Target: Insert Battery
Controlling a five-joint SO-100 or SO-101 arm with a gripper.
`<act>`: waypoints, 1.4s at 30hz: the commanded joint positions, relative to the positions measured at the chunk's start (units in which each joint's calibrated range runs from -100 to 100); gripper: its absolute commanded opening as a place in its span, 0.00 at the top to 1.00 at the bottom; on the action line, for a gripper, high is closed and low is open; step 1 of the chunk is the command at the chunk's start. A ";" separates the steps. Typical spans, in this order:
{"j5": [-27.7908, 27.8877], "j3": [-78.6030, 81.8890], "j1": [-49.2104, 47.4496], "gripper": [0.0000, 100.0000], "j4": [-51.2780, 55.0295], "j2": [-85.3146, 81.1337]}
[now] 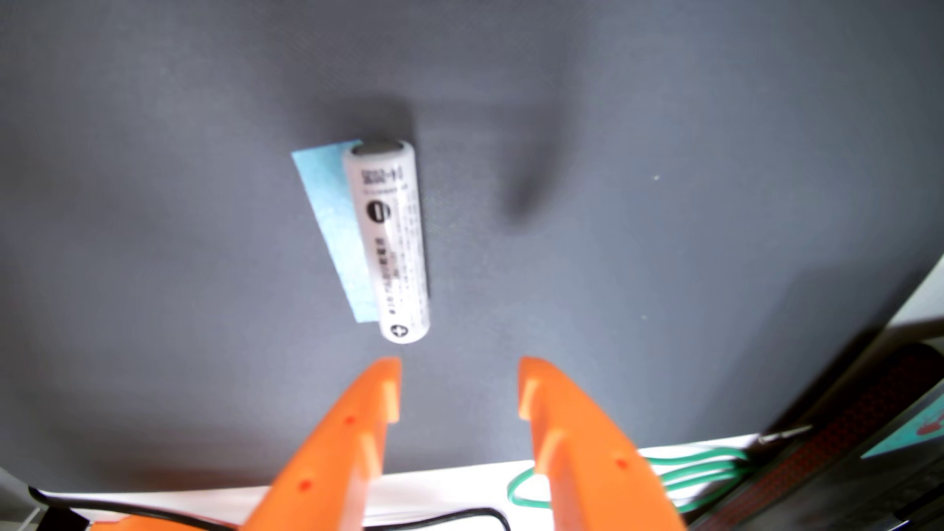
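Observation:
A white cylindrical battery point(391, 240) with dark print lies on the grey mat point(664, 204) in the wrist view, its plus-marked end nearest the gripper. It rests partly over a light blue strip of tape or paper point(329, 224). My orange gripper point(459, 380) enters from the bottom edge, open, with nothing between its fingers. Its tips are just short of the battery's near end, and the left fingertip point(383, 378) lines up roughly below the battery. No battery holder or slot is visible.
The mat's near edge meets a white table surface point(434, 485) at the bottom. A black cable point(449, 518) and a green wire point(684, 469) lie there. A dark object point(868, 459) fills the bottom right corner. A blurred shadow point(531, 189) falls right of the battery.

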 commanded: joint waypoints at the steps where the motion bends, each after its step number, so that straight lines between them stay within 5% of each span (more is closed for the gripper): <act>1: -0.15 -0.19 0.34 0.86 0.18 -0.14; 42: 0.36 3.50 0.34 0.86 -0.75 0.02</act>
